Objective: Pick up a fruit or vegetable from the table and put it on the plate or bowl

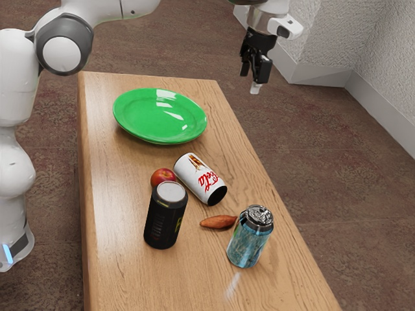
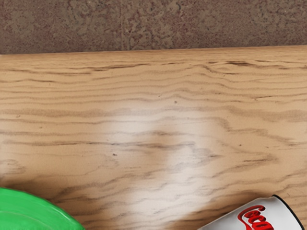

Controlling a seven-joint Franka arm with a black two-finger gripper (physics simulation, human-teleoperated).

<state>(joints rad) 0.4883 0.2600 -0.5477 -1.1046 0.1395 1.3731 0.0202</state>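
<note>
In the exterior view you see the gripper [image 1: 255, 81] hanging high above the table [image 1: 117, 272], its fingers released and grasping nothing. That view gives you the whole layout. The green plate [image 1: 160, 115] lies toward the table's far end. The other things cluster around the table's middle, well apart from the plate.

The apple [image 1: 163, 177], red and small, sits on the table hemmed in. The upright black can [image 1: 165, 215] is just beside it on the near side. The white can [image 1: 200, 178], lying on its side, is just beside it toward the exterior view's right. An orange, pointed vegetable [image 1: 218, 222] lies flat between the black can and a teal can [image 1: 249, 237] with a silver top, which stands close to the table's long edge at the exterior view's right.

The wrist view gives you what the exterior view cannot: bare wood grain under the hand, the table's edge with brown floor [image 2: 153, 24] beyond it, a slice of the plate's rim [image 2: 29, 213], and the white can's end [image 2: 259, 215]. There the can's red script reads "Coc" before it is cut off. From the side you see red lettering that reads "Cola". The black can carries a small yellow-green mark you cannot read.
</note>
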